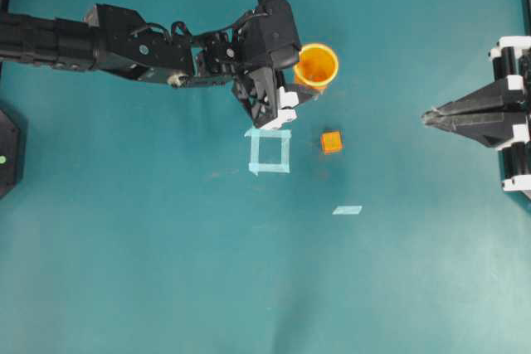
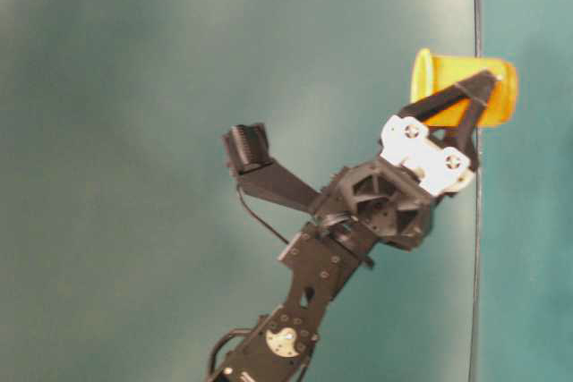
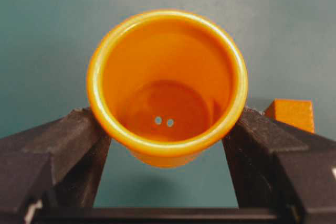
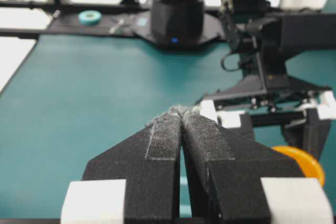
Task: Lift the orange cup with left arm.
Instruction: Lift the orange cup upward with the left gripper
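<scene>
The orange cup (image 1: 316, 65) is gripped at its sides by my left gripper (image 1: 304, 89), which is shut on it. In the left wrist view the cup (image 3: 168, 87) faces the camera mouth-first, with one black finger (image 3: 79, 140) pressed on each side and its shadow on the mat below. From table level the cup (image 2: 430, 73) is off the surface and tilted in the left gripper (image 2: 474, 105). My right gripper (image 1: 425, 116) rests at the right edge, shut and empty, and its tips (image 4: 181, 111) touch. The cup's rim (image 4: 299, 161) shows beyond them.
A small orange cube (image 1: 331, 142) lies on the teal mat just right of a pale tape square (image 1: 270, 151); it also shows behind the left gripper's right finger (image 3: 291, 114). A short tape strip (image 1: 348, 210) lies nearer the front.
</scene>
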Action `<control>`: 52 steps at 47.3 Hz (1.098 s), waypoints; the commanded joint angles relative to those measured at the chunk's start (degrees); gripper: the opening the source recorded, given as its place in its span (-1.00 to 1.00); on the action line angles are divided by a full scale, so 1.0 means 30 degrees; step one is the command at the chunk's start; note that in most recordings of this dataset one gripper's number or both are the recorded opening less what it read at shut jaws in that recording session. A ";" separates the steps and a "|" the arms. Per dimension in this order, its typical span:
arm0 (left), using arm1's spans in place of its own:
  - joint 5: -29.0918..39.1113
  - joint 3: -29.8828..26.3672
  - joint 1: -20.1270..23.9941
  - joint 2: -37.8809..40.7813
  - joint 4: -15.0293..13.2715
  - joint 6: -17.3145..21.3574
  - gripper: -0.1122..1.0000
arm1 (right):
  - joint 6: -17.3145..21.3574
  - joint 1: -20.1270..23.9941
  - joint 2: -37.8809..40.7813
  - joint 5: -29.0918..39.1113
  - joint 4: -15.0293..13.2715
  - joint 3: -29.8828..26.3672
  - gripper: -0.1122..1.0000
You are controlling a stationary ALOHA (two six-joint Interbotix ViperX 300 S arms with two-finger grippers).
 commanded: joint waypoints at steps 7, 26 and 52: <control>0.0410 -0.0586 0.0029 -0.1494 -0.0029 0.0176 0.40 | 0.0029 0.0029 0.0059 -0.0059 0.0000 -0.0703 -0.80; 0.3076 -0.1670 0.0029 -0.2285 0.0000 0.0205 0.40 | 0.0029 0.0000 0.0059 0.0264 0.0000 -0.0762 -0.80; 0.4072 -0.1904 0.0059 -0.4131 0.0029 0.0264 0.40 | 0.0029 0.0000 0.0059 0.0352 0.0000 -0.0820 -0.80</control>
